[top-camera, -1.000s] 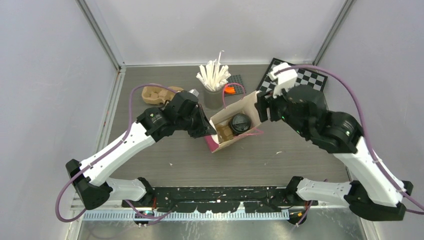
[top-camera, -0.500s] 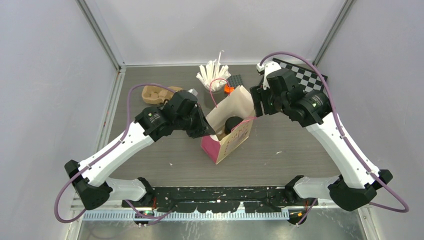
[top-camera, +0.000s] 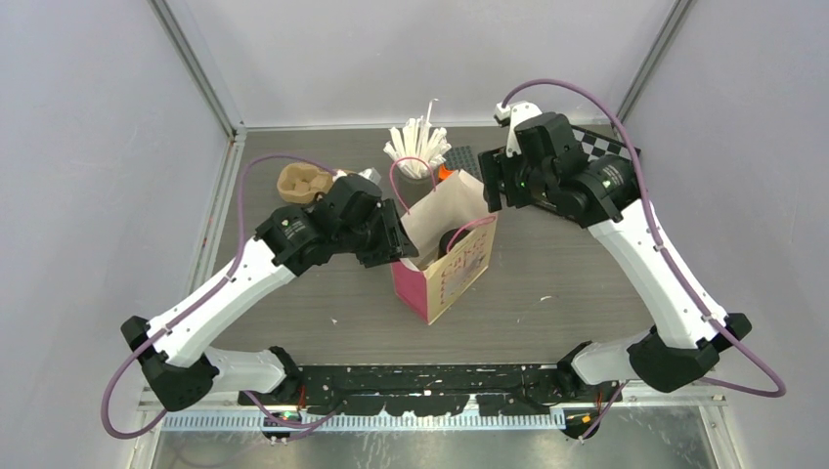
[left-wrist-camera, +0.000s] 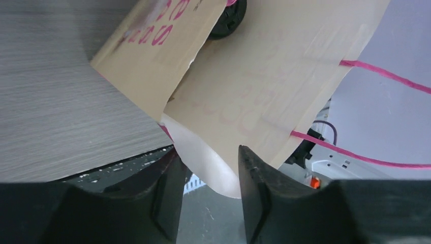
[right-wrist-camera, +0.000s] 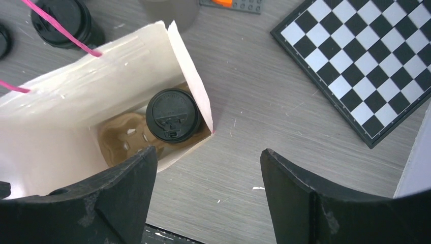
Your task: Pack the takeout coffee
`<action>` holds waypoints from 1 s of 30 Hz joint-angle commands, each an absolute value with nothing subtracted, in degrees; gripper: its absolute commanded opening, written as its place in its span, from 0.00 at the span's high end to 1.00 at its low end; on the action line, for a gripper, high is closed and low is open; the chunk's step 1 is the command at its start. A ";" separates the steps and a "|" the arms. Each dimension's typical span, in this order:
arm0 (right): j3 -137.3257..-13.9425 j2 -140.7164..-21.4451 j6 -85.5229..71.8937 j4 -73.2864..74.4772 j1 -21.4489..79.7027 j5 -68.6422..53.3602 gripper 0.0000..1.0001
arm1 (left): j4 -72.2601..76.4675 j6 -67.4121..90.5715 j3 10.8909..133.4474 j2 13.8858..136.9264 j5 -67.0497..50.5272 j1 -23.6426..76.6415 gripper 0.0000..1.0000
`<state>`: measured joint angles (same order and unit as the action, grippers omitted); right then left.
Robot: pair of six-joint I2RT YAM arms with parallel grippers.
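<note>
Inside the bag (right-wrist-camera: 76, 101), one cup (right-wrist-camera: 173, 116) shows only its lid.

Paper bag (top-camera: 445, 278) stands upright — checkerboard (right-wrist-camera: 366, 66), stick cup (top-camera: 418, 147) beyond.

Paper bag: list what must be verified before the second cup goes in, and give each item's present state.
1. Paper bag upright, mouth open: ok.
2. First cup seated in the pulp tray inside the bag: ok.
3. Tray's other slot free: ok.
4. Second cup lidded, upright on the table outside the bag: ok.
5. Right pincer open, empty: ok.
6. Left pincer clear of the bag: not ok, the bag's wall lies between its open fingers.
</note>
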<state>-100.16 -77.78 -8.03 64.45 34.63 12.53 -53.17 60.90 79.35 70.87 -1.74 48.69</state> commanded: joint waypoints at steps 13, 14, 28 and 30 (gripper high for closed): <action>-112.01 -76.56 -12.55 65.28 34.48 6.89 0.17 | -69.73 39.63 94.71 69.69 19.08 39.94 0.04; -112.13 -76.33 -11.92 65.41 34.50 7.44 0.16 | -69.67 38.54 94.55 70.00 18.88 37.93 0.01; -107.28 -68.70 -16.48 64.72 34.53 10.33 0.13 | -55.16 26.23 91.17 86.66 10.77 25.31 0.02; -107.09 -68.10 -16.22 65.34 34.49 11.88 0.13 | -53.51 24.60 92.25 90.00 9.62 25.31 0.02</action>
<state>-107.33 -70.00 -15.00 66.08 34.65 9.32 -60.40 29.45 90.87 85.84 13.34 25.52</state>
